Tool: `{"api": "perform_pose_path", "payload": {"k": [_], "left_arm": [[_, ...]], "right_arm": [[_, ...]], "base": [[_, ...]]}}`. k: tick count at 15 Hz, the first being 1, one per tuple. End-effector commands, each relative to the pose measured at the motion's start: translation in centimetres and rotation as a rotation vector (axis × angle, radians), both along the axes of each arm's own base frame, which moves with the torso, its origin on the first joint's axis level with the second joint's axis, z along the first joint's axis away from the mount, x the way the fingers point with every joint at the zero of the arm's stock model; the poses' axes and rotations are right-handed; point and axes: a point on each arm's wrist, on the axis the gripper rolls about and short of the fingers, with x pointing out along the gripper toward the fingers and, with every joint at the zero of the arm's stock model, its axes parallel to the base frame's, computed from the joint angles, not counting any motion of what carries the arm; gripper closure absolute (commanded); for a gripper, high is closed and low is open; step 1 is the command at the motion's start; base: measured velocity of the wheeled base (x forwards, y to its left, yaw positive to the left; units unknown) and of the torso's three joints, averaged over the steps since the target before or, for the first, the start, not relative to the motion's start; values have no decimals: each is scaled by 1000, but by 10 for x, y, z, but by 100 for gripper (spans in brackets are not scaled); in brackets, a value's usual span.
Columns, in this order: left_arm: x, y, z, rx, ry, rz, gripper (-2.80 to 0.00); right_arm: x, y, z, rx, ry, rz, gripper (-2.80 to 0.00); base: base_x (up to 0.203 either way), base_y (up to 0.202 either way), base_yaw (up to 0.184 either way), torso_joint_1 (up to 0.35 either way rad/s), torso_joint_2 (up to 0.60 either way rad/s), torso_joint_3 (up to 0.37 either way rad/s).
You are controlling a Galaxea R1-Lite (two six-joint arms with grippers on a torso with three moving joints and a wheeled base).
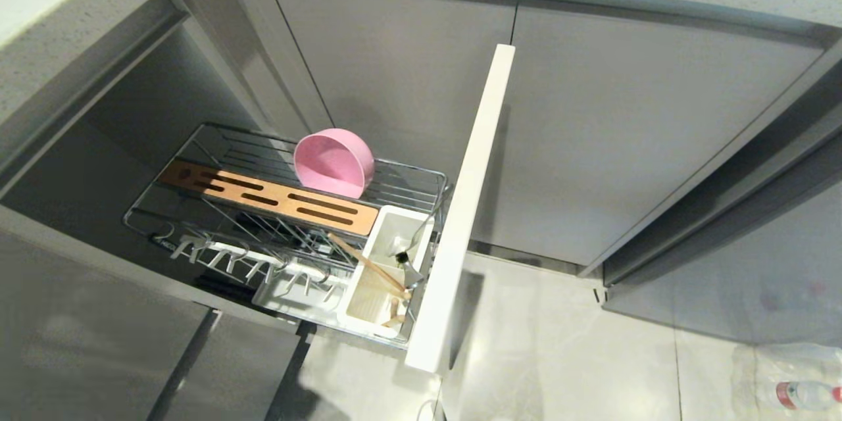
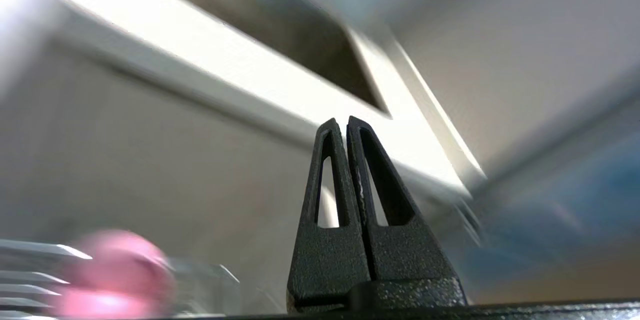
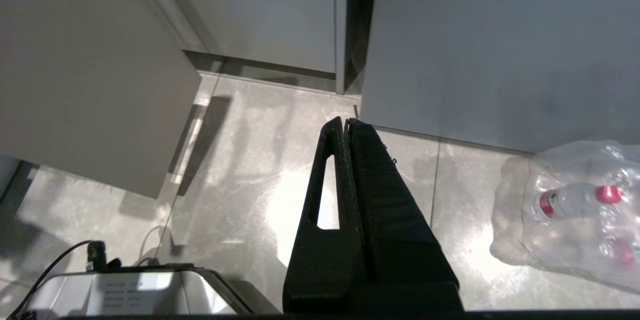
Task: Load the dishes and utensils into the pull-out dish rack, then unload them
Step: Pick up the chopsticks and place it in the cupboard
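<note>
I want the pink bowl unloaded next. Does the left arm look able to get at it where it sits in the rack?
Probably yes. The pink bowl lies tipped on its side on the rack, nothing over it. The left gripper is shut and empty, with the bowl in its view; it must open first.

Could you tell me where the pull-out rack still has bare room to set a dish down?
The wire shelf left of the pink bowl is bare, up to the wooden strip. The plate prongs below the strip stand empty. The white caddy holds only a few utensils, with bare room left.
</note>
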Motion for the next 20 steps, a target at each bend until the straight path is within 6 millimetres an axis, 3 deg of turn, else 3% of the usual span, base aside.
{"api": "perform_pose_path", "payload": {"k": [1, 5, 10, 20], "left_arm": [[-11, 14, 16, -32, -39, 129, 0], [-28, 30, 32, -33, -27, 452, 0], [-26, 39, 20, 19, 160, 778, 0], [-1, 53, 17, -11, 493, 1019, 0]], "right_arm": [[0, 0, 0, 1, 2, 0, 0], [0, 0, 0, 1, 2, 0, 0], [0, 0, 0, 1, 3, 0, 0], [0, 0, 0, 1, 2, 0, 0]], "base": [[0, 0, 0, 0, 0, 0], [0, 0, 0, 0, 0, 0], [0, 0, 0, 0, 0, 0], [0, 0, 0, 0, 0, 0]]}}
